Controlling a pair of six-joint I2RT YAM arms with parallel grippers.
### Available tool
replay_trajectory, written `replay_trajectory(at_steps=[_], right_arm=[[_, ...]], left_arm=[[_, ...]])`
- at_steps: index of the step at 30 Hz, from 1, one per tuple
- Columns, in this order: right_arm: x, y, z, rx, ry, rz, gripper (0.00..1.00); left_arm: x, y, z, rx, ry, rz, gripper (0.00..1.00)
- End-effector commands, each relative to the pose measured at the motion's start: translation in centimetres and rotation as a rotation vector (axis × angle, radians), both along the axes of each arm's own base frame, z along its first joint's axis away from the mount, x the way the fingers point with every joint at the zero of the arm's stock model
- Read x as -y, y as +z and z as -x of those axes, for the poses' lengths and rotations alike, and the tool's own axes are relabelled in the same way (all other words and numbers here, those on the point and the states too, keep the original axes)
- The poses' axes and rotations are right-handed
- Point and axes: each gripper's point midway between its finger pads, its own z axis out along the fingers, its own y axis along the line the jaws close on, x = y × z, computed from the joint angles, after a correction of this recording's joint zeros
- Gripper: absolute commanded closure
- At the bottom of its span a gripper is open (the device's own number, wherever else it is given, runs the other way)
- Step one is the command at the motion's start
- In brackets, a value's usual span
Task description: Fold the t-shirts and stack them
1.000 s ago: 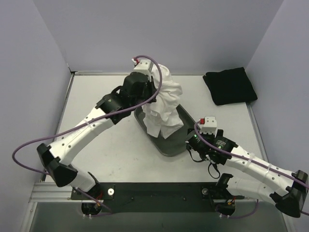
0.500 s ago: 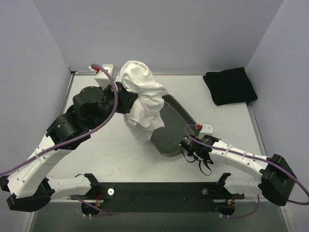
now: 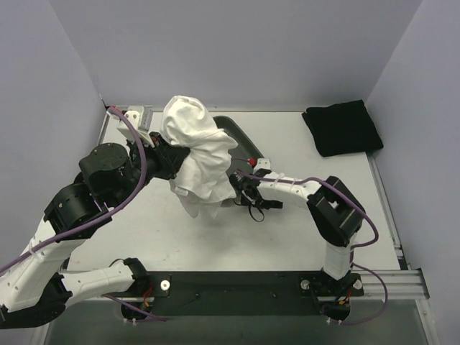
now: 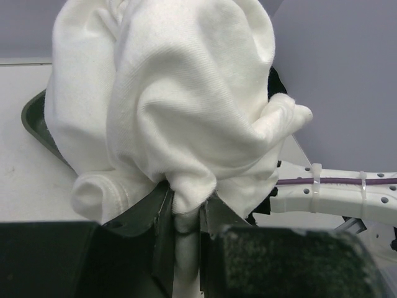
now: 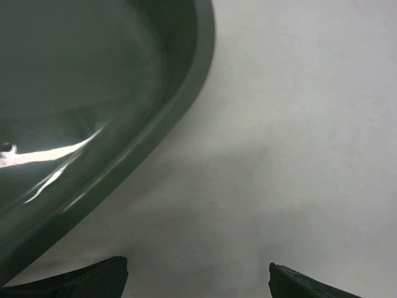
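Near edge: a black mounting rail (image 3: 237, 284) carries both arm bases. Beyond it, the pale grey table (image 3: 280, 233) shows bare in a broad band across the middle, and again to the right of the right arm's elbow.

Left pincer (image 4: 186, 211): we see it clamped on a gathered neck of the white t-shirt (image 4: 167, 93), with cloth squeezed between the two dark fingers (image 4: 162, 217). The shirt is lifted and bunched, billowing out past the pincer. From above, the white t-shirt (image 3: 198, 154) hangs left of table centre and covers the left part of the dark green tray (image 3: 236, 131). We cannot tell whether its lowest fold meets the table.

Right pincer (image 5: 195, 280): the jaws are spread wide with nothing between them, only bare tabletop. The tray's rim (image 5: 186, 105) curves just beside it at upper left. From above, the right pincer (image 3: 241, 185) sits at the tray's near side, close against the hanging shirt's right edge. We cannot make out whether they touch.

Far right corner: the black t-shirt (image 3: 343, 128) lies folded flat on the table, well apart from both pincers, with bare table between it and the tray.

Room: plain lavender-grey walls (image 3: 237, 50) close in the table at left, back and right. The left arm lies over the table's left edge.
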Motion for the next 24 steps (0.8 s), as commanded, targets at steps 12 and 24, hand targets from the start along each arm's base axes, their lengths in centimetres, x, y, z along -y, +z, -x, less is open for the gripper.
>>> replay_trajectory(at_steps=[12,24], right_arm=[[-12.4,0.9,-9.0,0.049,0.257,-0.273,0.0],[-3.9,10.8,-4.8,0.239,0.145,-0.178,0.0]], left_arm=[[0.9,1.2,0.3,0.034,-0.037,0.053,1.0],[1.7,1.6,1.5,0.024,-0.117,0.084,1.0]])
